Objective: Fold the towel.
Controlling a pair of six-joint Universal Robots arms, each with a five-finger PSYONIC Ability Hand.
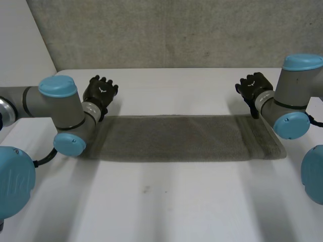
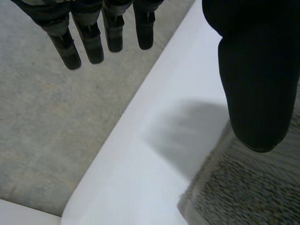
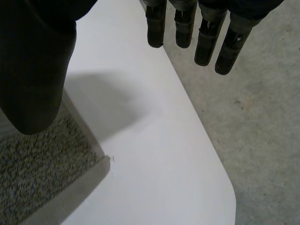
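Grey towel (image 1: 176, 138) flat, bare table (image 1: 176, 201) all round, left hand (image 1: 101, 92) and right hand (image 1: 254, 86) over far corners, fingers straight

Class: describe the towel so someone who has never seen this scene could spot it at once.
Find the white table. Across it, its far corners near the left hand and the right hand, lies the towel, a long flat band. It alone is grey-brown and nubbly against the white top.

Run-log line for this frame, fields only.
towel: flat strip on table | left hand: open, near far left corner, empty | right hand: open, near far right corner, empty
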